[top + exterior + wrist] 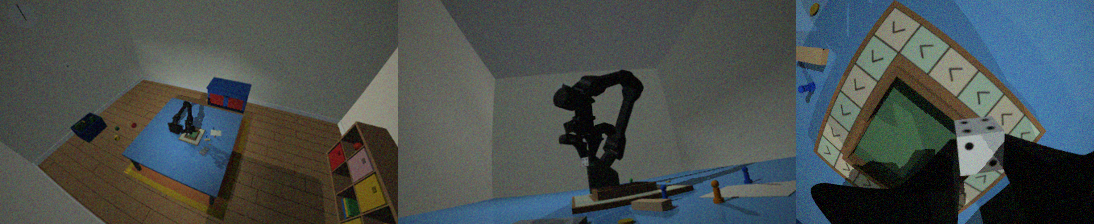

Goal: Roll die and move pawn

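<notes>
My gripper (976, 143) (584, 160) (188, 129) is shut on the white die (976, 144) (584, 162) and holds it in the air above the board. The board (923, 48) (599, 204) (184, 138) lies flat on the blue table (169, 157), with a ring of pale arrow squares around a wood-walled tray (623, 190) with a green floor (903, 129). In the wrist view the die hangs over the ring's edge beside the tray. A small green pawn top (631, 180) shows behind the tray wall. My fingers hide the near corner of the board.
A blue pawn (663, 191) (804, 88) and a wooden block (652, 205) (811, 56) sit by the board's side. An orange pawn (716, 191), another blue pawn (745, 174) and a white sheet (752, 189) (216, 132) lie to the right. A yellow chip (815, 10) lies nearby.
</notes>
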Available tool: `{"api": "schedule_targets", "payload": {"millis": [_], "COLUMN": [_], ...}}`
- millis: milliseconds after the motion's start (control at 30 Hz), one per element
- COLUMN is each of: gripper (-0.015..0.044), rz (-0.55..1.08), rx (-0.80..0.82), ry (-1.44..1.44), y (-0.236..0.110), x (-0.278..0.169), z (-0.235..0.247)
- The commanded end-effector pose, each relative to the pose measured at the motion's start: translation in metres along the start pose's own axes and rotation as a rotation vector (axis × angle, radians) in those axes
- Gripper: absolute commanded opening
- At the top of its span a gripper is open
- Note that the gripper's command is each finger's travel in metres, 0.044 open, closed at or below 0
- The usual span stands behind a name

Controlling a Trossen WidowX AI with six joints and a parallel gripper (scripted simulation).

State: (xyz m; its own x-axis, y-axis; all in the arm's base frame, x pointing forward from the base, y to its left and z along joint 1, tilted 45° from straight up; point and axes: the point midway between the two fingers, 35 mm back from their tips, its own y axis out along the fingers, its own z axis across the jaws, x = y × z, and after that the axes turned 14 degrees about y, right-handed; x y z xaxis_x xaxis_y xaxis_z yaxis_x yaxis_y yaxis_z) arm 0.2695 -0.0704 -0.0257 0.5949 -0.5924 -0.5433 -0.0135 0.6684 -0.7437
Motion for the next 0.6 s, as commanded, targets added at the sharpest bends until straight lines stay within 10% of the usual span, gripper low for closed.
{"api": "schedule_targets", "payload": {"millis": [0,567], "gripper": [0.0000,0.0000], "rz": [0.003,0.024], "rx": [0.007,0.011], "ry": [0.094,0.541], "y": [0.002,0.014], "x": [-0.007,-0.042], "z": [0.007,0.038]}}
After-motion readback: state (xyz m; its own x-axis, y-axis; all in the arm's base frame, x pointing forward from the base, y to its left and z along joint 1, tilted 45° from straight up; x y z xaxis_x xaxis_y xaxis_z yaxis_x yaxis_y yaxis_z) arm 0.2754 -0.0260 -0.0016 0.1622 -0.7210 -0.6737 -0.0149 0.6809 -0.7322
